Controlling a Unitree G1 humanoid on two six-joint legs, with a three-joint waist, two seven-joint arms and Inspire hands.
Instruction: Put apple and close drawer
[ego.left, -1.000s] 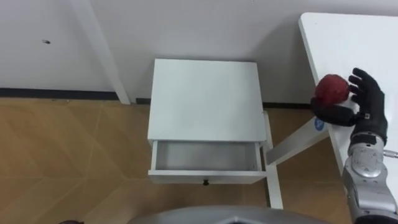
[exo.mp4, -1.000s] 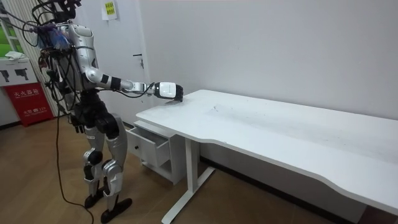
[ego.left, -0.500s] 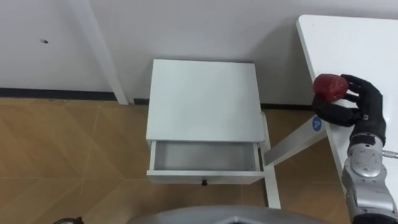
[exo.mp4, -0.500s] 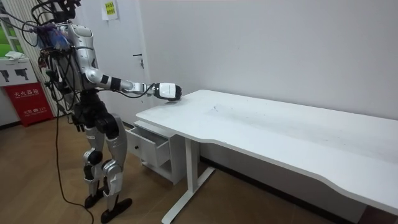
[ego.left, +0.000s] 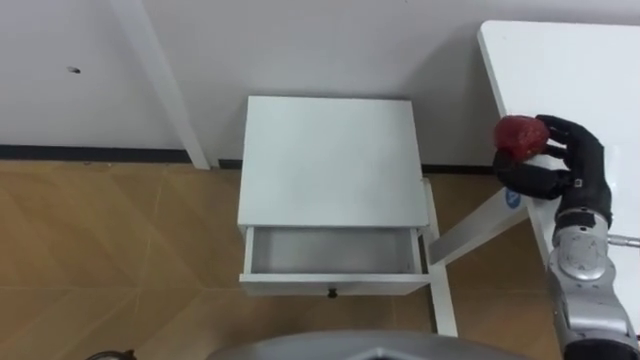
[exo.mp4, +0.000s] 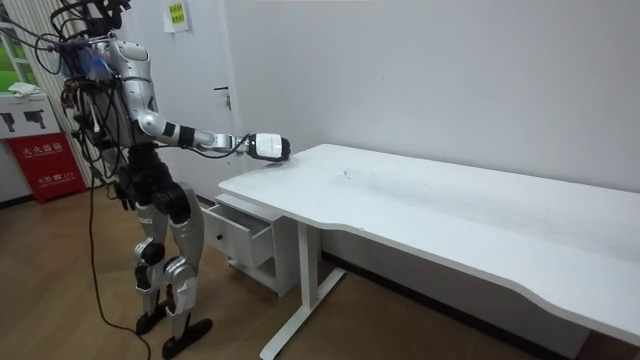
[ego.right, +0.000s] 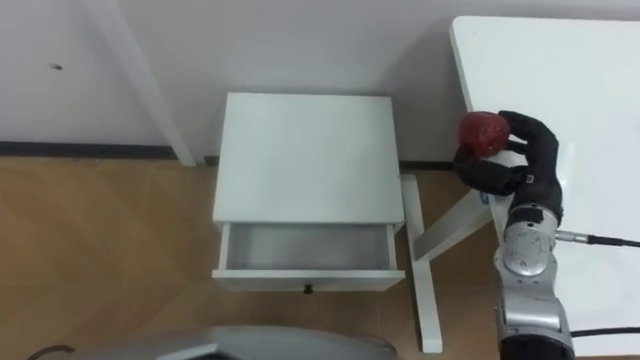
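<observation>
**Clerk:** Count of items, please.

**Inspector:** One apple (ego.left: 519, 135), red. One white desk (ego.left: 580, 70). One white bedside cabinet (ego.left: 330, 160) against the wall, with one drawer (ego.left: 330, 250). The drawer has one small dark knob (ego.left: 331, 293) on its front. One hand is engaged, the right hand (ego.left: 572, 165).

**Clerk:** Where is the apple?

**Inspector:** At the left edge of the desk, by the corner, gripped in the right hand. It is well apart from the drawer, which lies off to the robot's left and lower down. Whether the apple touches the desk top I cannot tell.

**Clerk:** State of the drawer?

**Inspector:** Pulled out towards the robot, with its pale inside showing.

**Clerk:** And the hand's pose?

**Inspector:** The fingers curl over the top and far side of the apple, and the thumb is tucked beneath it. In the room view the robot stands upright on the wooden floor, beside the cabinet. Its right arm is stretched out nearly level to the desk corner.
</observation>
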